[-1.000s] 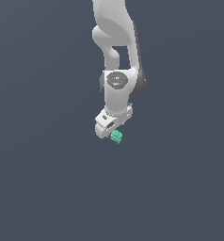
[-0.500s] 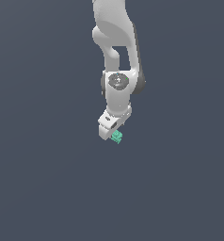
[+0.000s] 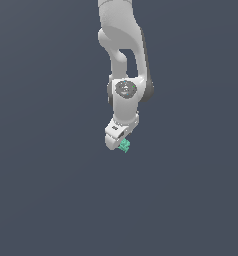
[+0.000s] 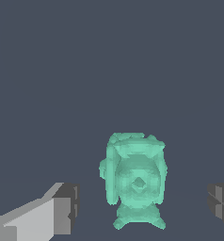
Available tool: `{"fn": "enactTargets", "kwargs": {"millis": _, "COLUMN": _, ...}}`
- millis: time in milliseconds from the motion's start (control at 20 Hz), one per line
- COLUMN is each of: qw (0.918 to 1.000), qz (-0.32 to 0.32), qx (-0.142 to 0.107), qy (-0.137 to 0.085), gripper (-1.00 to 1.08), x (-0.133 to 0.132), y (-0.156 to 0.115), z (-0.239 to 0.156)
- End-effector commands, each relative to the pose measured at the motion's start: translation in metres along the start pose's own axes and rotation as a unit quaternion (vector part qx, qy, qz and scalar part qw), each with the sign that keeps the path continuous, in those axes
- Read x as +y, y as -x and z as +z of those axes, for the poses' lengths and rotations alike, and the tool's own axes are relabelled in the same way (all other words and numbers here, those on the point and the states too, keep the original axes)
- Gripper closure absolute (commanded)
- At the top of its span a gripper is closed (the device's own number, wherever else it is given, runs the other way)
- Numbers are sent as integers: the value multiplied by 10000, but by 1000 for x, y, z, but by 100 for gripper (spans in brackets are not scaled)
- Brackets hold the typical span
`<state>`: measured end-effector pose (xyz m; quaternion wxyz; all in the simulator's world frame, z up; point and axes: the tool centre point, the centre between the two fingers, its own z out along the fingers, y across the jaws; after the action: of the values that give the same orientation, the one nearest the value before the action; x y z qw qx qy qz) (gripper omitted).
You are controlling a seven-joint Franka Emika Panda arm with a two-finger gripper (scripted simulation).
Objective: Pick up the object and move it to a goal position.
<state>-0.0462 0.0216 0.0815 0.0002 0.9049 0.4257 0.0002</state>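
Note:
The object (image 3: 124,145) is a small teal-green lump with jagged bumps, lying on the dark grey floor. In the exterior view the white gripper (image 3: 119,142) hangs straight down over it, and the hand hides part of the lump. In the wrist view the object (image 4: 135,181) sits between the two fingers (image 4: 62,209), with a clear gap on each side. The gripper (image 4: 142,202) is open around the object and neither pad touches it.
A plain dark grey floor (image 3: 51,200) fills both views. The white arm (image 3: 123,60) comes down from the top of the exterior view. No goal marker shows.
The arm has come down slightly over the object. The object has not moved.

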Motion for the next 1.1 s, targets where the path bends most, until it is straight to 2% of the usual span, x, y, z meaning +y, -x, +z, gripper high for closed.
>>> {"fn": "enactTargets", "kwargs": {"millis": 0, "qw": 10000, "qz": -4, "qx": -3, "qy": -4, "gripper": -92, "x": -1, "y": 1, "z": 11}}
{"fn": "enactTargets", "kwargs": {"millis": 500, "qw": 10000, "qz": -20, "qx": -1, "qy": -4, "gripper": -92, "x": 0, "y": 0, "z": 40}}
{"fn": "enactTargets", "kwargs": {"millis": 550, "qw": 10000, "qz": -20, "qx": -1, "qy": -4, "gripper": 108, "x": 0, "y": 0, "z": 40}}
{"fn": "enactTargets", "kwargs": {"millis": 1050, "qw": 10000, "qz": -19, "qx": 3, "qy": 4, "gripper": 108, "x": 0, "y": 0, "z": 39}}
